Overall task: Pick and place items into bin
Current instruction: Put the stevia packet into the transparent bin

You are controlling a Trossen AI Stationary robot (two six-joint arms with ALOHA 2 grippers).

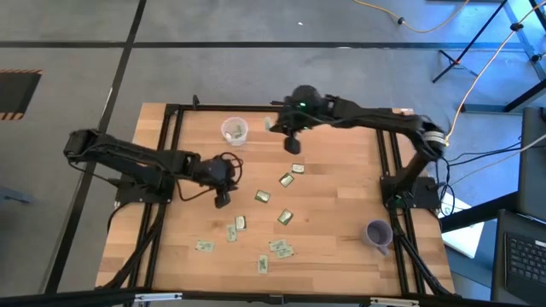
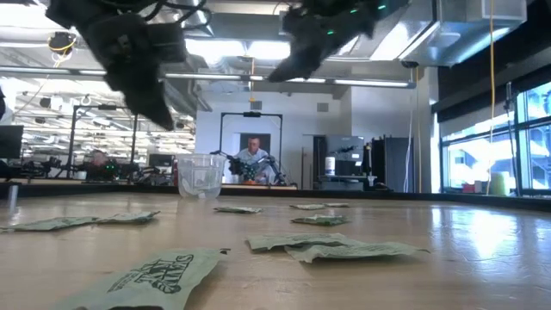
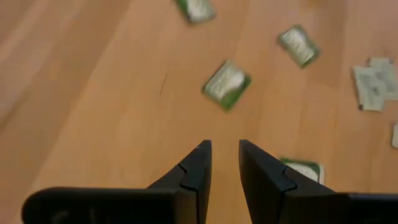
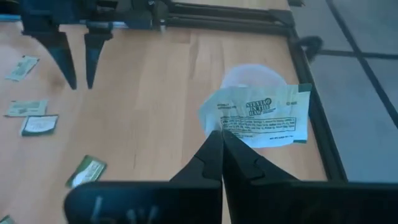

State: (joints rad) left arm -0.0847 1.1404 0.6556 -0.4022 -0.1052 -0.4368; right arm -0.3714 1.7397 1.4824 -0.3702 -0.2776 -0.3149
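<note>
Several small green-and-white packets lie flat on the wooden table, among them one and another. The bin, a clear cup, stands upright at the far left of the table's middle; it also shows in the low view. My right gripper is just to the right of the bin, shut on a white packet. My left gripper hangs open above bare wood left of the scattered packets, touching nothing. My right gripper pinches the white packet at its edge near one corner, between the two fingertips. The fingers slant down from the table's right side. The packet is lifted clear of the table and sticks out past the fingertips, in front of the bin.
A purple cup stands near the table's right front corner. A black frame runs around the table's edges. More packets lie toward the near edge. People sit in the room beyond the table.
</note>
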